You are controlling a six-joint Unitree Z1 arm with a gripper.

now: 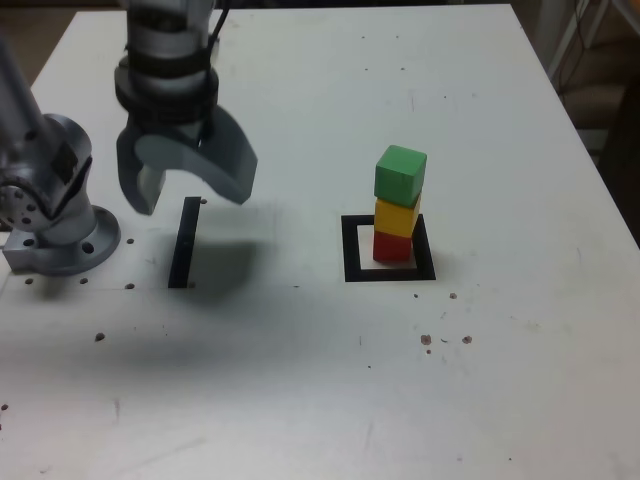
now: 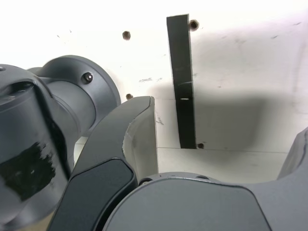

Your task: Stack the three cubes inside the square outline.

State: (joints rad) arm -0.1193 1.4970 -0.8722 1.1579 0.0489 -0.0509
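Three-block tower up inside the outline, pincer spread and well apart

The pincer (image 1: pixel 194 203) stands spread, with nothing between its fingers, above the surface (image 1: pixel 250 400) near the black strip (image 1: pixel 185 243); the tower is well apart from it, toward the exterior view's right

The red cube (image 1: pixel 391 248) sits within the square outline (image 1: pixel 352 250), nearer the frame's side at the exterior view's right; the yellow cube (image 1: pixel 397 217) rests on it, and the green cube (image 1: pixel 400 177) tops the stack, turned a little against the yellow one; the stacking looks done, so the next move is probably only to keep clear

As for handling, I judge the blocks light and stiff, hardly fragile, perhaps a bit slick on their smooth faces; what is delicate is the pile, since a slight knock could slide or topple it; if the top needed squaring, I would take the green cube alone, by two opposite side faces at mid-height, closing evenly and gently, fingertips kept above the yellow cube, and lift straight up before turning it
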